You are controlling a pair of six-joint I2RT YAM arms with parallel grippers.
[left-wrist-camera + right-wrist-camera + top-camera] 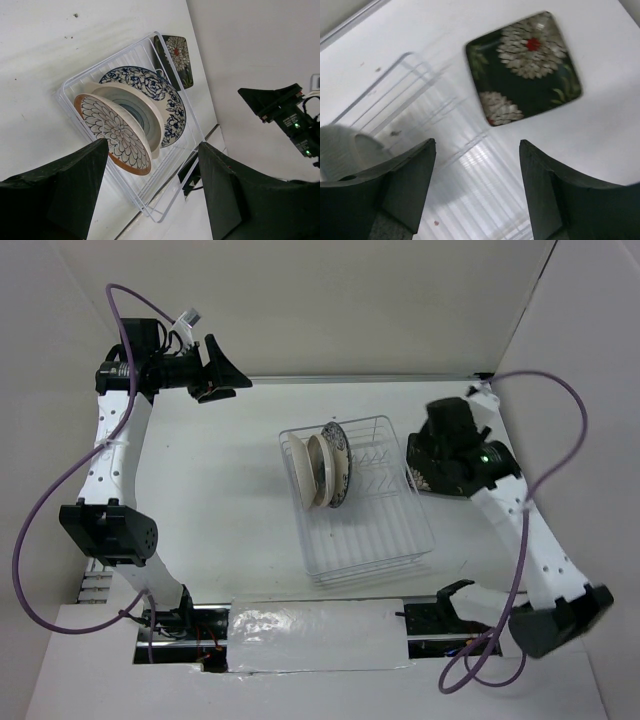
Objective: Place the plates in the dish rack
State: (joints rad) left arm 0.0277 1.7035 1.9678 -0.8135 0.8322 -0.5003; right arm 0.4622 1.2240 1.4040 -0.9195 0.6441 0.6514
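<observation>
**A:** What sits in the rectangular silver-white wire dish rack (375, 532)?

**B:** Three round ceramic plates stand on edge at its far end, nested close. The brown-and-white radial-patterned plate (112, 132) is leftmost, then the white plate with the blue centre (136, 111), then the blue-flowered plate (167, 100).

**A:** Which way do they face?

**B:** Their patterned faces turn toward the left arm's side. The rack's long axis runs near to far, its near end slanting slightly right.

**A:** And the dark-rimmed squarish floral plate (525, 67)?

**B:** It is outside the rack, flat and face up on the white table (220, 490), just beside the rack's right wall. The right gripper (477, 142) hangs above it, fingers spread and holding nothing. The left gripper (152, 146) is at the far left, also spread wide and empty.
</observation>
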